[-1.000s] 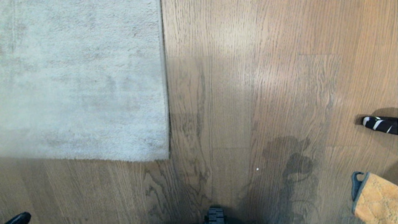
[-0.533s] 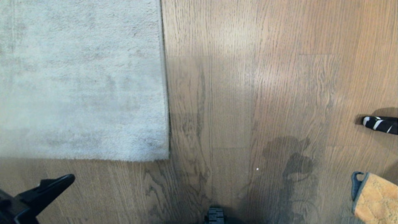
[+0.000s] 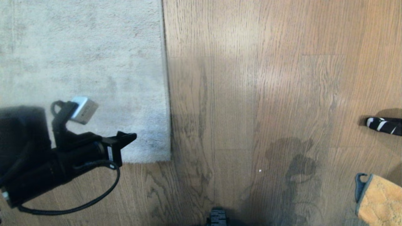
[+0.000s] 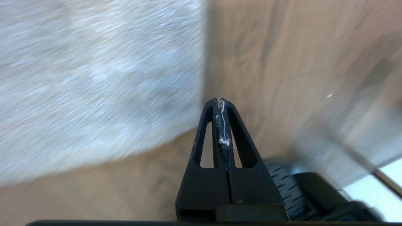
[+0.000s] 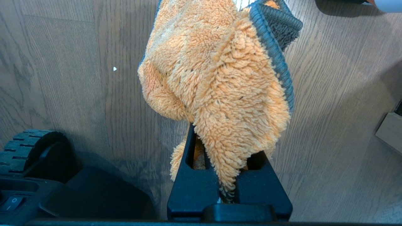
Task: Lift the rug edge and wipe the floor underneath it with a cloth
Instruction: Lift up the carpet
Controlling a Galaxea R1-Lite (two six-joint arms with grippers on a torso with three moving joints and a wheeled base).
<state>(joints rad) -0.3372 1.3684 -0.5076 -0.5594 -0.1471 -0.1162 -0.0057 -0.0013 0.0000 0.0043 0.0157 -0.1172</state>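
On floor [image 3: 251, 94]: grey rug edge [image 3: 166, 94] flat, wood-grain planks.

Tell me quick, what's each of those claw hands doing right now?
Left gripper: shut, empty, above the pale grey short-pile rug's corner.
Right gripper: shut on the fluffy orange cloth with grey trim, over the brown wood-grain plank floor.

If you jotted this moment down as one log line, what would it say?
left claw: shut, empty, over rug edge | right claw: shut on orange cloth | rug flat on floor
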